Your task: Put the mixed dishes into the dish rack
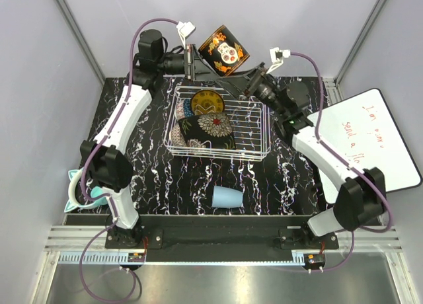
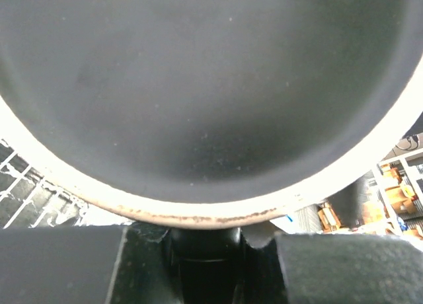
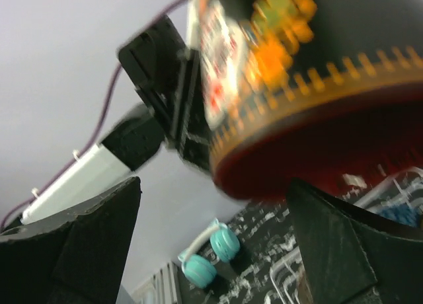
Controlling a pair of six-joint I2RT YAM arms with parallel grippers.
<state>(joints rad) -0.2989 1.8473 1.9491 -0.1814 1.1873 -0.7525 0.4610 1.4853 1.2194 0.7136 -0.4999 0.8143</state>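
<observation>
At the far left edge of the black marbled table (image 1: 165, 178), near the left arm's base, lie the teal rounded items (image 1: 82, 193). The left arm runs up that side to the far end. There the left gripper (image 1: 195, 61) is clamped on the red-inside dark floral mug (image 1: 223, 49), holding it in the air on its side just beyond the rack's far rail. From the left wrist the mug's dark underside with its pale ring (image 2: 198, 86) fills nearly the whole view, with the two fingers dark below it.

The dish rack (image 1: 253, 135) stands in the middle of the table. Its left half is crowded:
- The yellow ornate round plate (image 1: 207, 102) sits at the far side.
- The blue patterned bowl (image 1: 186, 109) shows only a sliver, just left of the yellow plate.
- The black square floral plate (image 1: 210, 129) fills the near part.
- The beige patterned bowl (image 1: 180, 137) is tucked at the black plate's left edge, mostly hidden.

The rack's right half is bare wire. Near of the rack, the light-blue cup (image 1: 227, 197) lies on its side on the table.

The right gripper (image 1: 259, 75) is just right of the mug with its fingers spread apart. In its own view the mug's red mouth (image 3: 317, 152) faces it, above and between the two fingers (image 3: 79, 244). Whether they touch the mug cannot be told. A whiteboard (image 1: 380, 142) with red writing lies at the right edge.
</observation>
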